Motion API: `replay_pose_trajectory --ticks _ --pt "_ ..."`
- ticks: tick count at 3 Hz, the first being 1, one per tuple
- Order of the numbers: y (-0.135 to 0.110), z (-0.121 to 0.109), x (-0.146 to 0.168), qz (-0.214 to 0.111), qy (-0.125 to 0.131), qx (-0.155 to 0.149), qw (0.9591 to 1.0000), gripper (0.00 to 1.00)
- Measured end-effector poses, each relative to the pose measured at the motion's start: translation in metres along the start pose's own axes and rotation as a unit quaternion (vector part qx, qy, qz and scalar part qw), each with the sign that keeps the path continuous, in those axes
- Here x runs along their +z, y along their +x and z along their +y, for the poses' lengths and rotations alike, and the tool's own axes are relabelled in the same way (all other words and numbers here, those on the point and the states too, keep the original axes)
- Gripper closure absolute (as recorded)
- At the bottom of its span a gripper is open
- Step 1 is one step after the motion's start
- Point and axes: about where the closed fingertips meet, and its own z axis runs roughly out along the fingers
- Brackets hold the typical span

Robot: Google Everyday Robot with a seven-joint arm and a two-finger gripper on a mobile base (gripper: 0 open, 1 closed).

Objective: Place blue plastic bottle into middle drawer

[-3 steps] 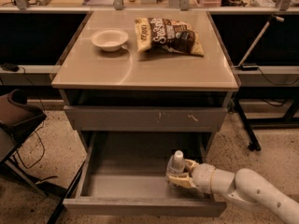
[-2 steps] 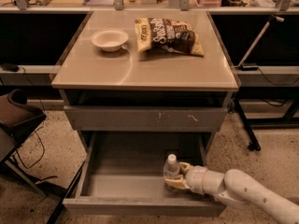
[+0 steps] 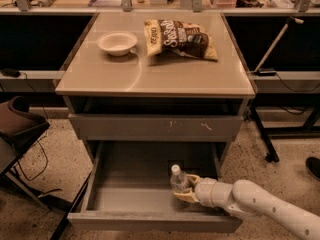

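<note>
The blue plastic bottle (image 3: 177,179), clear with a white cap, stands upright inside the open middle drawer (image 3: 130,184), right of the floor's centre. My gripper (image 3: 184,190) reaches in from the lower right on the white arm and is opening around the bottle's lower body. The bottle's base is hidden behind the fingers, so I cannot tell whether it rests on the drawer floor. The drawer is pulled well out, its plain front panel (image 3: 150,222) nearest the camera.
Above is a closed drawer front with pale scuff marks (image 3: 155,127). On the cabinet top (image 3: 115,76) are a white bowl (image 3: 117,42) and a chip bag (image 3: 180,39). A dark chair (image 3: 17,129) stands at left, a stand's legs (image 3: 265,144) at right.
My gripper and the bottle have moved down and slightly left in the drawer. The bottle stays upright between the fingers.
</note>
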Motion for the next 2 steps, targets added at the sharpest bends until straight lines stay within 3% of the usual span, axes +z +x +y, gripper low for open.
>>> replay_pose_trajectory --ticks 2 --pt "0.0 0.0 0.0 0.0 0.0 0.0 1.0 0.35"
